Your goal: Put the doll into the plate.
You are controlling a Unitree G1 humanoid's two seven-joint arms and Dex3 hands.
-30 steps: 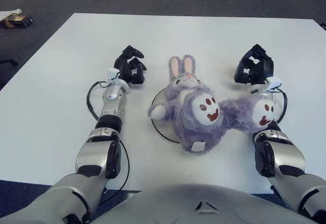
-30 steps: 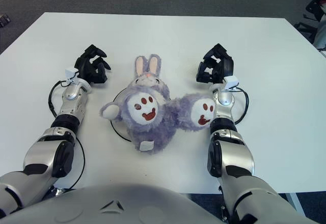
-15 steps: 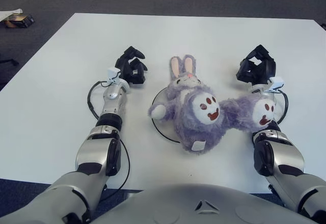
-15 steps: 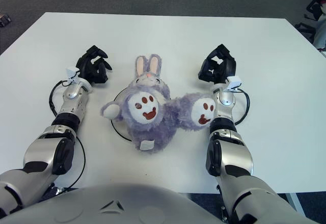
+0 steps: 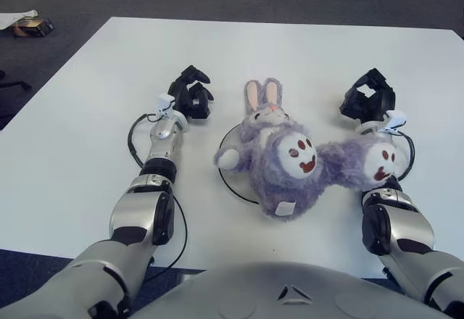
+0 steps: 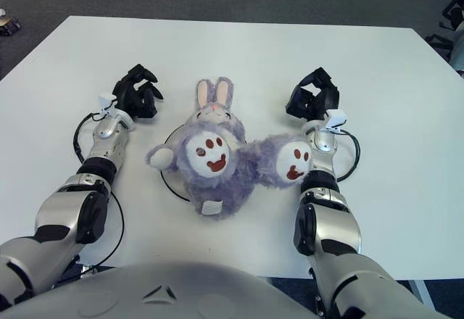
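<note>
A purple plush bunny doll (image 5: 279,159) lies on its back over a white plate with a dark rim (image 5: 220,175) at the middle of the table, ears pointing away from me. The doll covers most of the plate; only the left arc of the rim shows. One of its feet (image 5: 377,161) rests against my right forearm. My left hand (image 5: 190,94) is on the table left of the doll's head, fingers relaxed and holding nothing. To the right of the doll is my right hand (image 5: 368,101), also loose and holding nothing.
The white table (image 5: 290,51) stretches well beyond the doll on every side. Dark carpet surrounds it, with a small box (image 5: 32,25) on the floor at the far left. Black cable loops hang beside both wrists.
The whole scene has slid slightly in view. Both hands stay apart from the doll with fingers loose, and the doll remains on the plate.
</note>
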